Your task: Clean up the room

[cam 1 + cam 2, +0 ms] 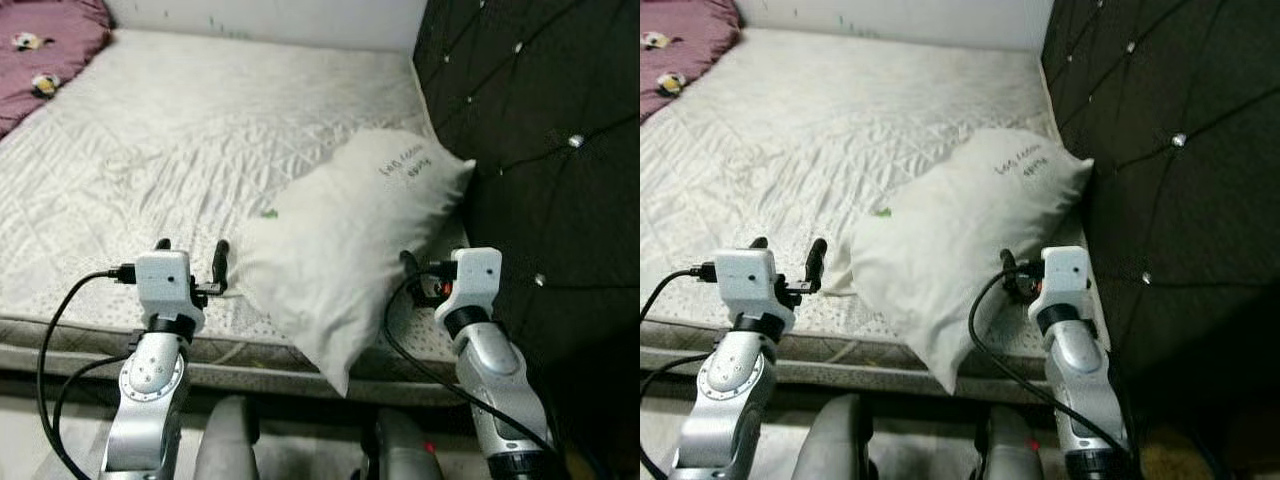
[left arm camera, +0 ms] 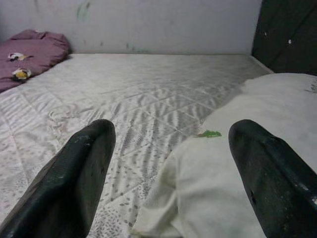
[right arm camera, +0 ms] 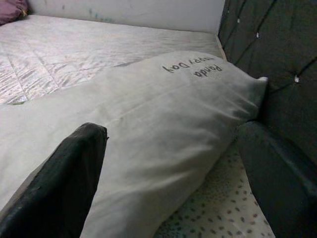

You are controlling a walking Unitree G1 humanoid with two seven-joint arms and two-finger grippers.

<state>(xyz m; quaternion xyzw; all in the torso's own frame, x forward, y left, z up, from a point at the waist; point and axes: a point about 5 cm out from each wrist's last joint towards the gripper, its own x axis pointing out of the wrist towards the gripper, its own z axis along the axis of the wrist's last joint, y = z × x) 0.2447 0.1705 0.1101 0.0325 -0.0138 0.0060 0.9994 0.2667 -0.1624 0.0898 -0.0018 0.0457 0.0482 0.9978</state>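
In the left eye view, a white pillow [image 1: 345, 255] is seen lying slantwise on the bed [image 1: 150, 150], one corner hanging over the mattress edge, its far end touching the dark tufted headboard [image 1: 540, 150]. The left gripper [image 1: 192, 262] is held just beside the pillow's near corner, jaws apart. The right gripper [image 1: 415, 280] is pressed close at the pillow's other flank; its opening cannot be judged here.

In the left wrist view, the pillow corner is seen ahead between the spread jaws.

In the right wrist view, the right jaws are shown wide apart, with the pillow's bulk between them. A firm bite on each side should probably be taken before lifting.
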